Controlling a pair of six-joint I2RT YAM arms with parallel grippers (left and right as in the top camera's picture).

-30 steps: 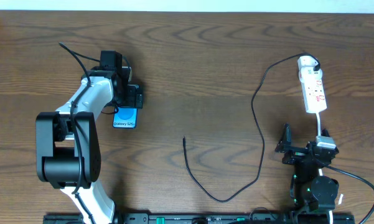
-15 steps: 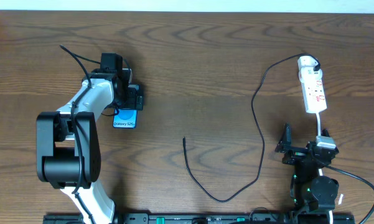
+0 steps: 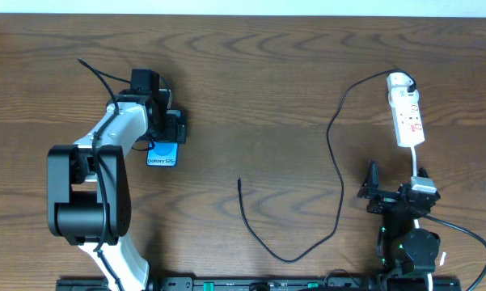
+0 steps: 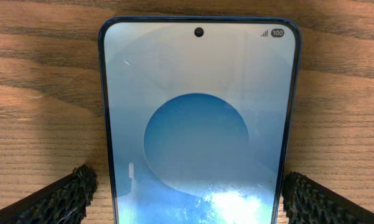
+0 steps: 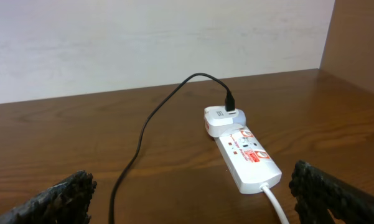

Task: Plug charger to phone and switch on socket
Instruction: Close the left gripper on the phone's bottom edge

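Note:
The phone (image 3: 162, 154) lies flat on the table at the left, its blue screen up. My left gripper (image 3: 168, 129) hangs over its far end. In the left wrist view the phone (image 4: 196, 124) fills the frame, and my left gripper (image 4: 190, 196) is open with one finger on each side of it and a thin gap on the left side only. The charger cable (image 3: 340, 182) runs from a white adapter in the socket strip (image 3: 407, 113) and loops down to its free tip (image 3: 239, 181) at mid-table. My right gripper (image 3: 386, 196) is open and empty, near the strip's white cord.
In the right wrist view the socket strip (image 5: 246, 157) lies ahead to the right, with the black cable (image 5: 146, 130) curving to the left of it. A white wall stands beyond the table's far edge. The arm bases stand at the front edge.

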